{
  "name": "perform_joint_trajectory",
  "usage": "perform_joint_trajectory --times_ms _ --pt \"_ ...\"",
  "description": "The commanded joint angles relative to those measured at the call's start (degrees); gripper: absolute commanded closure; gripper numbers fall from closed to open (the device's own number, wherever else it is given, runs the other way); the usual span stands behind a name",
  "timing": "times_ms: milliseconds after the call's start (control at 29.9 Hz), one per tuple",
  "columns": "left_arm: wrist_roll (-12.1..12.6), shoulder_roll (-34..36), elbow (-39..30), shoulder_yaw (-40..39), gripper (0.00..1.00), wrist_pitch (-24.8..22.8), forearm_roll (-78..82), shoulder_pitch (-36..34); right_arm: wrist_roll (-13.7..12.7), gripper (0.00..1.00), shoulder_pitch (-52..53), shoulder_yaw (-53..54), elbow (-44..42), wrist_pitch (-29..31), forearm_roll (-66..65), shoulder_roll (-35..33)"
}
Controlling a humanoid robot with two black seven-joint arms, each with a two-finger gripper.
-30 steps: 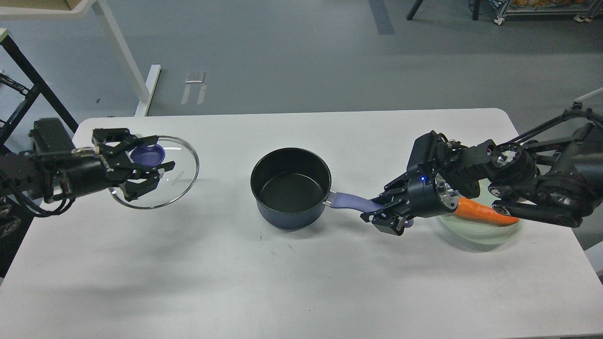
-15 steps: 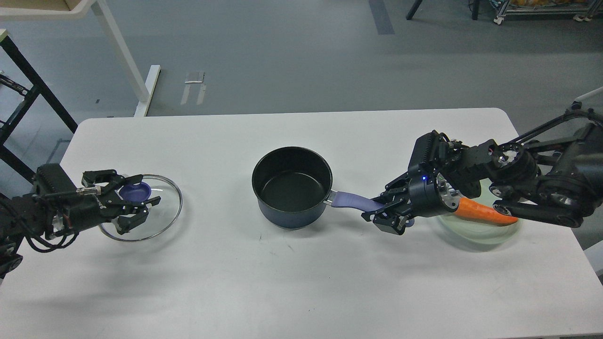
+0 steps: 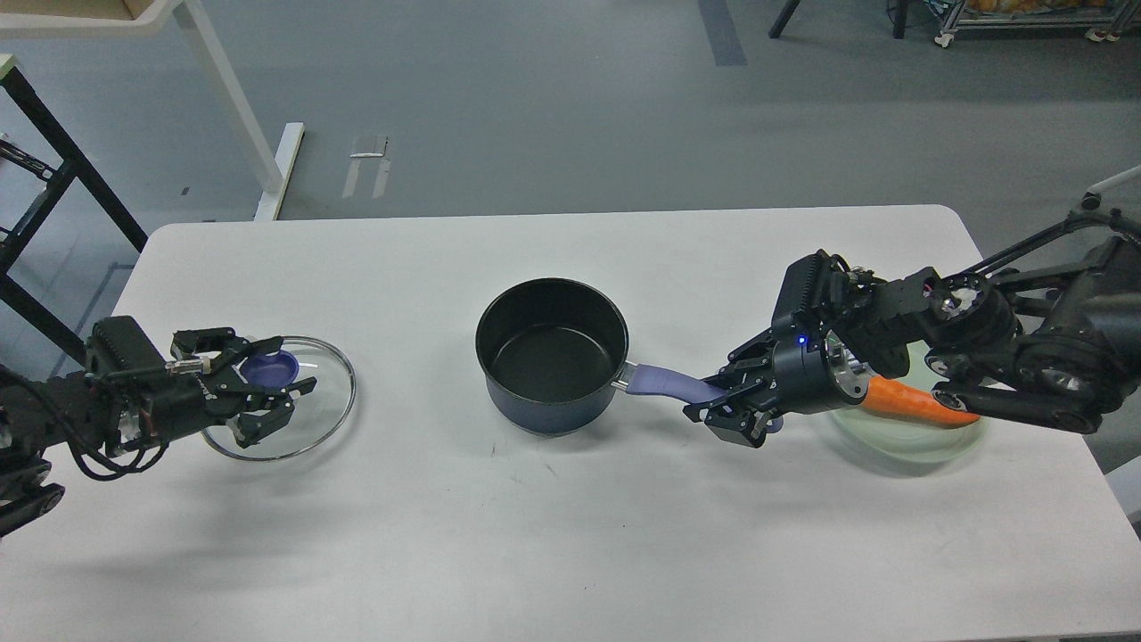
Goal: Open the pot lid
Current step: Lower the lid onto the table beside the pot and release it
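On the left side of the white table (image 3: 570, 553), my left gripper (image 3: 258, 392) is over the glass lid (image 3: 323, 406); its fingers (image 3: 283, 388) are spread wide apart around the blue knob (image 3: 273, 366), and I cannot see them squeezing it; the lid lies on the table, well apart from the pot. In the middle of the table stands the black pot (image 3: 551, 353); it has no lid on it and I can see right down into its dark bottom; its blue handle (image 3: 669, 383) sticks out to the right. My right gripper (image 3: 731, 412) is at the far end of that handle; its fingers are closed tight on the tip of the handle. Just right of that gripper, under my right arm, sits a pale green plate (image 3: 900, 437); an orange carrot (image 3: 918, 403) lies on the plate, partly hidden by my arm. Beyond the table, on the far left, stands a white table leg (image 3: 233, 107) on the grey floor (image 3: 570, 107); a black frame (image 3: 62, 178) stands beside the table's left corner.
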Motion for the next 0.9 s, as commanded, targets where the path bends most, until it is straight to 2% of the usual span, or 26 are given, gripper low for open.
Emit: perform_joint_trajectory --times_ms 0,67,167,301,435,535,702,769,870 --pt "0.0 -0.45 0.17 0.31 0.18 0.0 -1.26 -0.04 0.0 0.7 0.0 0.01 0.0 0.01 0.0 -0.01" --pt "0.0 -0.45 0.26 0.31 0.15 0.0 -1.35 -0.04 0.0 0.7 -0.09 0.01 0.0 0.01 0.0 -0.01" --pt "0.0 -0.53 0.0 0.22 0.03 0.0 -1.52 -0.22 0.0 0.7 -0.09 0.01 0.0 0.01 0.0 0.08" --pt "0.0 -0.01 -1.84 0.05 0.02 0.0 -5.46 -0.92 0.0 0.69 -0.09 0.01 0.0 0.01 0.0 -0.01" --pt "0.0 1.75 -7.11 -0.66 0.01 0.0 -19.41 -3.81 0.0 0.69 -0.09 0.01 0.0 0.01 0.0 -0.09" --pt "0.0 3.94 -10.28 -1.09 0.01 -10.03 -35.12 -8.99 0.0 0.69 -0.09 0.01 -0.09 0.01 0.0 -0.01" --pt "0.0 4.48 -9.67 -4.87 0.01 -27.97 -70.54 -13.05 0.0 0.68 -0.09 0.01 -0.09 0.01 0.0 -0.09" --pt "0.0 4.22 -9.5 -5.66 0.01 -31.94 -82.24 -12.79 0.0 0.67 -0.17 0.01 -0.09 0.01 0.0 -0.18" --pt "0.0 3.69 -9.14 -5.84 0.01 -32.22 -93.43 -12.79 0.0 0.63 -0.26 0.01 0.0 0.01 0.0 -0.27"
